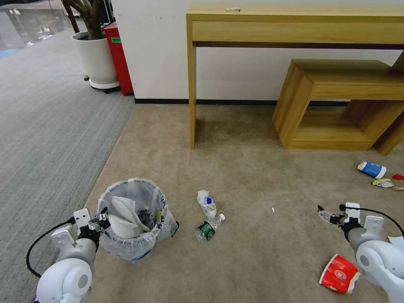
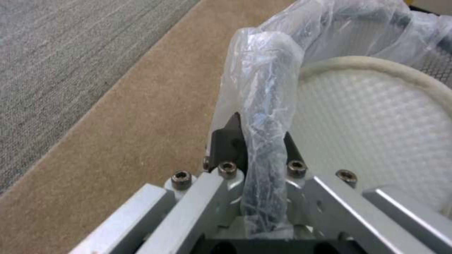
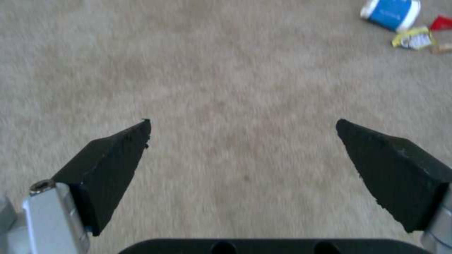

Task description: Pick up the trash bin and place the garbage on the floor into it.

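- The bin [image 1: 134,221] is small and round, with a clear, wrinkly bag over its rim; it stands on the beige carpet [image 1: 252,168] at the robot's front left, close to the seam with the grey ribbed carpet [image 1: 50,126].
- Two white slippers [image 1: 124,216] lie inside it; in the left wrist view one slipper [image 2: 376,141] shows a dimpled, waffle-like sole with a soft rolled edge.
- The left gripper [image 1: 101,221] is at the bin's near-left rim. The wrist view shows its dark fingers [image 2: 224,141] closed tight on the bagged rim [image 2: 268,116], one outside and one inside, with the crinkled plastic bunched between them.
- Just right of the bin lie a clear bottle [image 1: 208,228] with a green label and white cap, and above it a crumpled white packet [image 1: 207,203], the two nearly touching.
- A tiny white scrap [image 1: 273,209] lies farther right on bare carpet.
- The right gripper [image 1: 326,214] hangs above the carpet at front right, its black wedge-shaped fingers [image 3: 113,169] spread wide and holding nothing.
- A flattened red-and-white paper cup [image 1: 339,273] lies on the carpet near the right arm.
- Well beyond, by the right edge, lie a blue-and-white cup [image 1: 372,169] on its side, a yellowish wrapper [image 1: 382,182] and a red wrapper [image 1: 397,176].
- Against the white wall stand a wooden desk [image 1: 294,25] and a low wooden box-shaped stool [image 1: 336,105].
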### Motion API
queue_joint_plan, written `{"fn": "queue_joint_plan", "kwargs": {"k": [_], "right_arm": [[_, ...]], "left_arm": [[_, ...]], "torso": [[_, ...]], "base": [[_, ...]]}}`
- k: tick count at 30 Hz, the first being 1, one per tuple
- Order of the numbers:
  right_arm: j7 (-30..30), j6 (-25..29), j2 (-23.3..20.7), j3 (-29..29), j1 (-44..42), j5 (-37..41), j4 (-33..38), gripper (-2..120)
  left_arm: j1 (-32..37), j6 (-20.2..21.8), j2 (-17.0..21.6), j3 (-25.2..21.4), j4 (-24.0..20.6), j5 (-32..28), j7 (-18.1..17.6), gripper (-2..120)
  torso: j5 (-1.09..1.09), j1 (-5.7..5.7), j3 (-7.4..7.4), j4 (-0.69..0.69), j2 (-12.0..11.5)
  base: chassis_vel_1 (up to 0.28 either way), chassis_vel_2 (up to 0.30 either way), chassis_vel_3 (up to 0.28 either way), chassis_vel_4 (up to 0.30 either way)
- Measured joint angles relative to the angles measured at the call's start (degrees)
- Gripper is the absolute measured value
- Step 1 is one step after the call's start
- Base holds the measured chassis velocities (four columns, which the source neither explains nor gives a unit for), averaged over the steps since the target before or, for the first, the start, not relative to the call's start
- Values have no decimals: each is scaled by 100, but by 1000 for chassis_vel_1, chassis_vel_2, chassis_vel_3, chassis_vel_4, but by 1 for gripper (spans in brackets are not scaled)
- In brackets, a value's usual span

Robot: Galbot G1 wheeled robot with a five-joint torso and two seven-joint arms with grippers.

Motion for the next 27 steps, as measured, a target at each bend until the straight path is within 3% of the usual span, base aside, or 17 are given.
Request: {"fn": "queue_joint_plan", "kwargs": {"k": [27], "right_arm": [[-9,406,88,130,-267,-324,542,100]], "left_arm": [[84,-27,24,31,-104,34,37,2]], "torso": [[0,0,0,0,0]], "base": [[0,0,0,0]]}}
